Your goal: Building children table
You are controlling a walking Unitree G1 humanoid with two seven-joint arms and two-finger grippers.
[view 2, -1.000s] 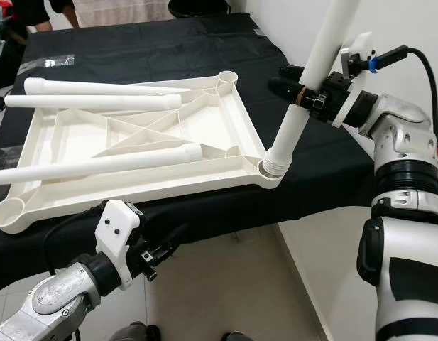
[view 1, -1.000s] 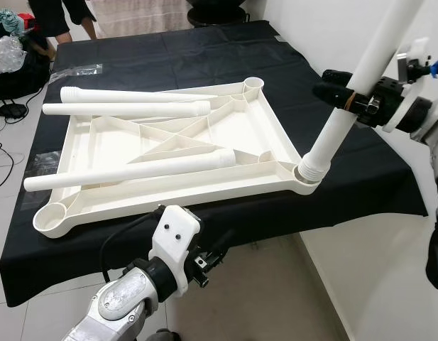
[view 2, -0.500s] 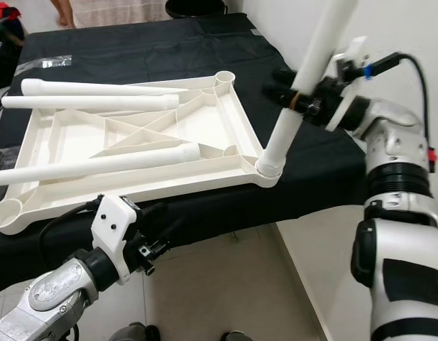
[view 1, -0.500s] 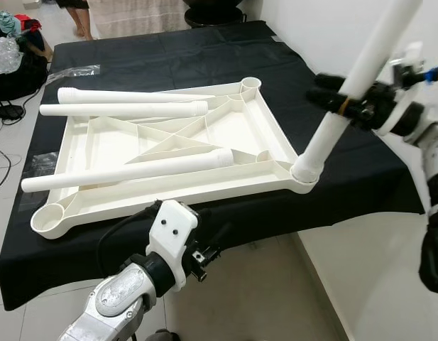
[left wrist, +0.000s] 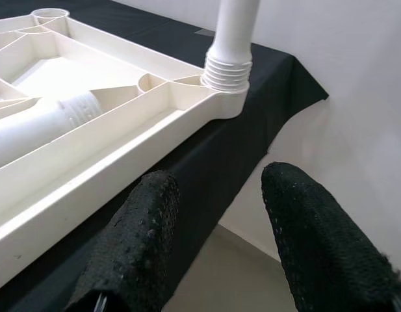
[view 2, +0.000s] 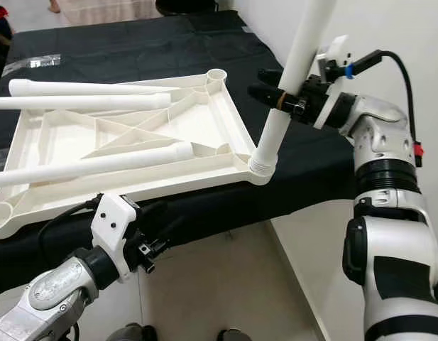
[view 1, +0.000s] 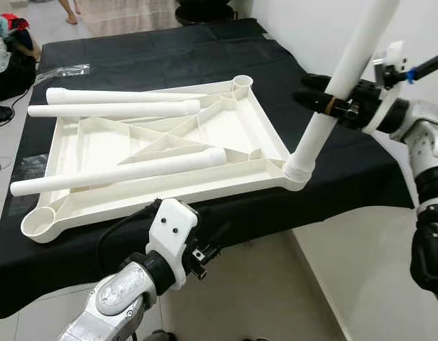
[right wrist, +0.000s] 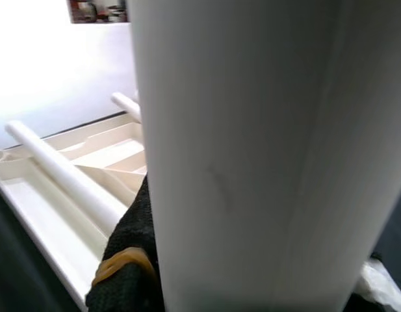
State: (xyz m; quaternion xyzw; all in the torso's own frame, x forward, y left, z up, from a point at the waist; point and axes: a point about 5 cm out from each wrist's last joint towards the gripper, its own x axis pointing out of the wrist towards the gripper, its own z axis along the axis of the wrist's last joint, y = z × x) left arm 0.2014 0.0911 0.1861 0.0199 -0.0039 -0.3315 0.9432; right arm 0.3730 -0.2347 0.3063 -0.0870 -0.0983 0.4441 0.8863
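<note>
The right pincer (view 2: 279, 97) was clenched on a white leg (view 2: 293, 71), partway up its length, with the black fingers on either side of the tube. The left pincer (left wrist: 216, 240) hung released, fingers (left wrist: 138, 244) spread, above the near edge of the desk (view 1: 204, 50) and grasping nothing.

The desk wore a black cloth. On it lay the cream tabletop (view 1: 226, 135), underside up, ribs showing, its near edge along the near edge of the desk. The held leg stood tilted in the tabletop's near right corner socket (view 1: 297, 172), its threaded end seated there. Three loose legs (view 1: 119, 170) lay across the tabletop: one over the near ribs and two side by side at its far edge. Open sockets showed at the tabletop's near left and far right corners.
</note>
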